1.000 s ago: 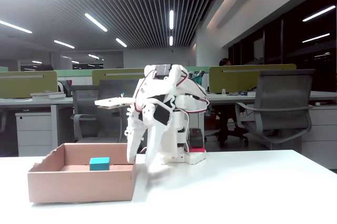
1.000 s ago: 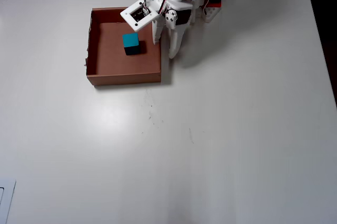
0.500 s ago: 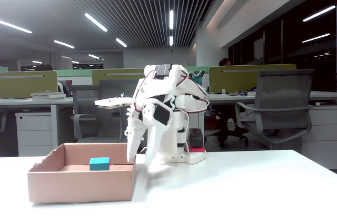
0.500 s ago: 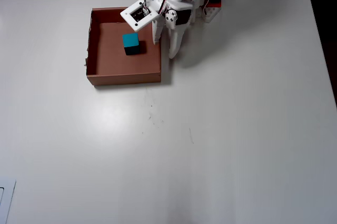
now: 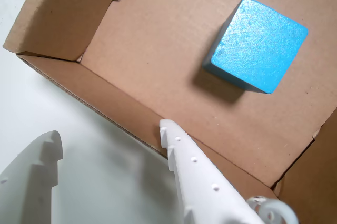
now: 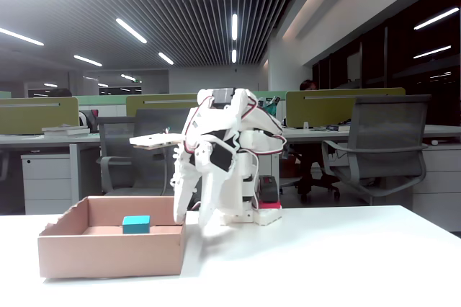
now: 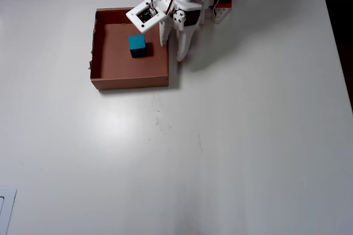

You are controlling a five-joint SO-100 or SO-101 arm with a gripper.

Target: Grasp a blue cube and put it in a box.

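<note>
Inside the box (image 7: 129, 80), blue cube (image 7: 137, 45), clear of spread jaws.

wrist close-up, low side view, top-down

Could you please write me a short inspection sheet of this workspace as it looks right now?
Surface: white table, faint marks near the middle.
Job's things: blue cube rests on the floor of the box; one box corner edge is ragged.
Clutter: a pale object at the table's lower left corner in the overhead view.
Grippers: gripper open, empty, straddling the box wall nearest the arm.
Cables: red and dark wires on the arm.
Surroundings: office desks, chairs, ceiling strip lights.
</note>
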